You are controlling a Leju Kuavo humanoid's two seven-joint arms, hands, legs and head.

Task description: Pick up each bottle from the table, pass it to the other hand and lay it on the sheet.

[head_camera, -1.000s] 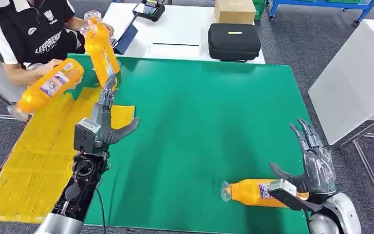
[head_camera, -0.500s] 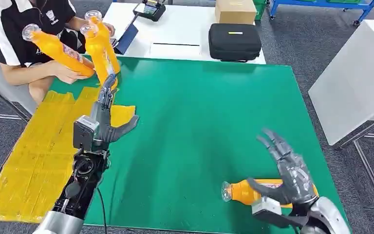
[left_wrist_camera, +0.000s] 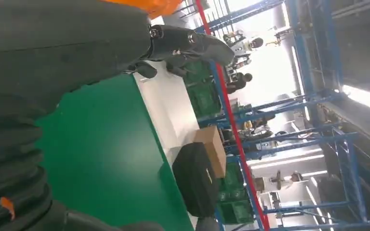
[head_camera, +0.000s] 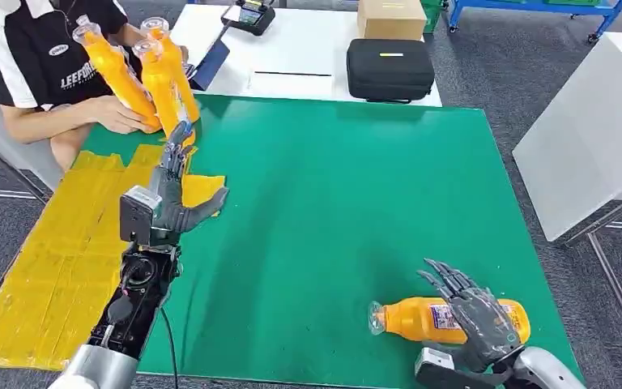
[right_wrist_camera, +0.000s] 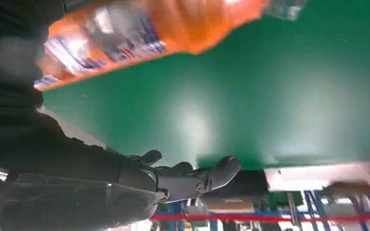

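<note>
My right hand point(head_camera: 478, 320) has swung down over the lying bottle point(head_camera: 421, 318), fingers spread, not gripping yet; the pickup is next. My left hand point(head_camera: 174, 190) waits open above the sheet point(head_camera: 57, 267).

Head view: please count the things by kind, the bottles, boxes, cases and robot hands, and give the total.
Orange bottles: 4
Black case: 1
Cardboard box: 1
Robot hands: 2, left robot hand, right robot hand
Total: 8
</note>
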